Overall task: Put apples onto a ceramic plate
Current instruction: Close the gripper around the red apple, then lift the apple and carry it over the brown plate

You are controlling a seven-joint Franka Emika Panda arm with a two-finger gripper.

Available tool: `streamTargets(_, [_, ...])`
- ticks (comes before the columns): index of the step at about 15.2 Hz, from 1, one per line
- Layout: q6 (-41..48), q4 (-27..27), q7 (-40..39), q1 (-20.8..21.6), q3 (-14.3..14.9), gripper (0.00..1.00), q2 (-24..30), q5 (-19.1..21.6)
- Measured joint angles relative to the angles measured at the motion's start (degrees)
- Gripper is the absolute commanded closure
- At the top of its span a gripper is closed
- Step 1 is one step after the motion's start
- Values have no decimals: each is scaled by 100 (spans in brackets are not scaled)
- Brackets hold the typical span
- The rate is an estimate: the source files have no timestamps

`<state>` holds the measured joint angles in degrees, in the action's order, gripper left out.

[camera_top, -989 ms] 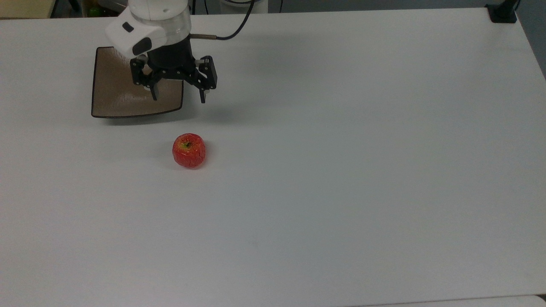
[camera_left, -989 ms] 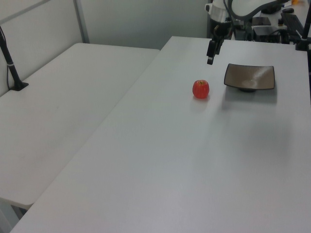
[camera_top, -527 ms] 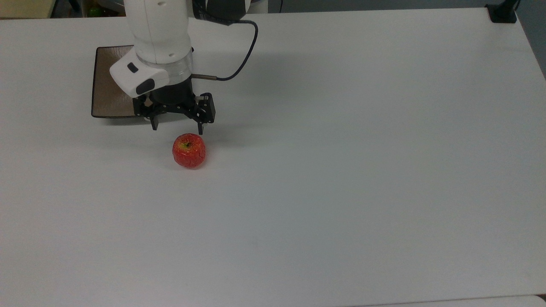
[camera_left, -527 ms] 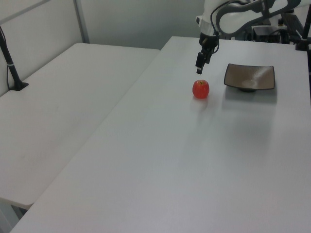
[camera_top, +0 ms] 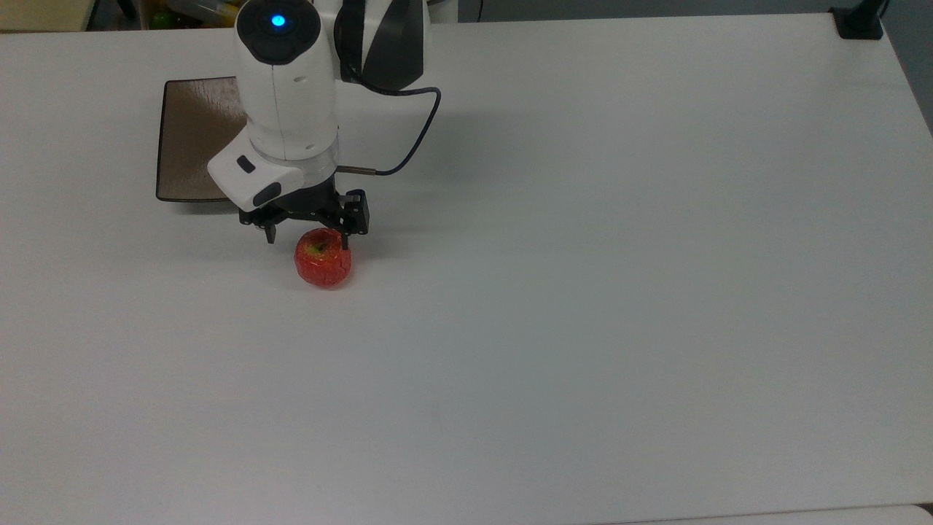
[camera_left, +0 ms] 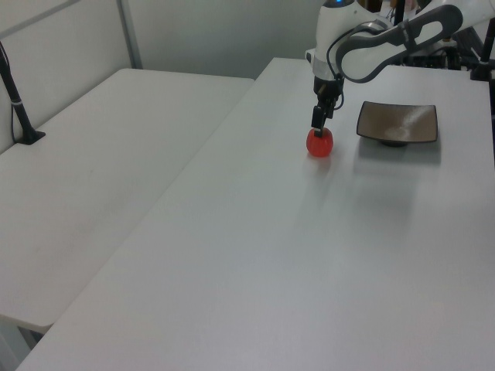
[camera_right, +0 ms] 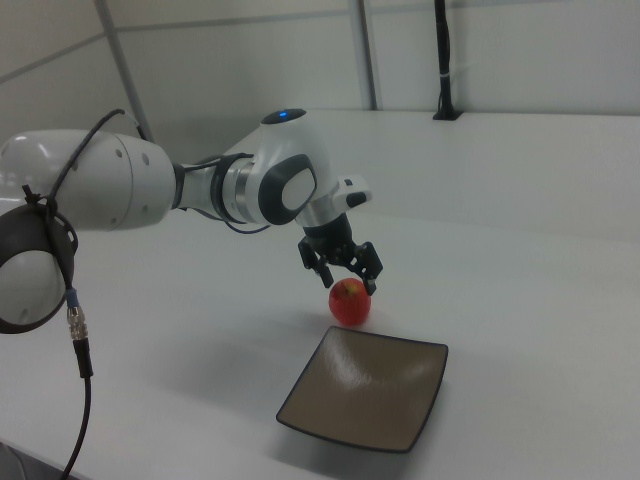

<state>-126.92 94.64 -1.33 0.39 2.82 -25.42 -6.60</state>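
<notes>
Red apple now directly beneath the lowered, spread-fingered hand, plate behind.

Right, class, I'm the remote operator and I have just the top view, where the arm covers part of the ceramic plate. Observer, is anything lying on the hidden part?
Observer: No. The right view shows the whole ceramic plate, and it is bare.
Operator: Good. Are the fingers already down around the apple?
Observer: Not yet, it seems. In the left view the gripper has its tips about level with the top of the apple, not down its sides.
Operator: And is the apple off the table?
Observer: No. The right view shows it resting on the table, beside the plate's far edge.
</notes>
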Motion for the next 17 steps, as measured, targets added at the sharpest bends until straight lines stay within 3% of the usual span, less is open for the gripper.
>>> streamTargets(5, [0, -12, 9, 6, -66, 0, -130, -7])
streamTargets(7, [-19, -13, 83, 7, -69, 5, -154, -97])
streamTargets(9, [-172, -14, 286, 7, -70, 48, -184, -202])
streamTargets(10, [-249, -14, 372, 7, -72, 55, -204, -251])
streamTargets(17, [-328, -49, 641, 7, -94, 54, -246, -327])
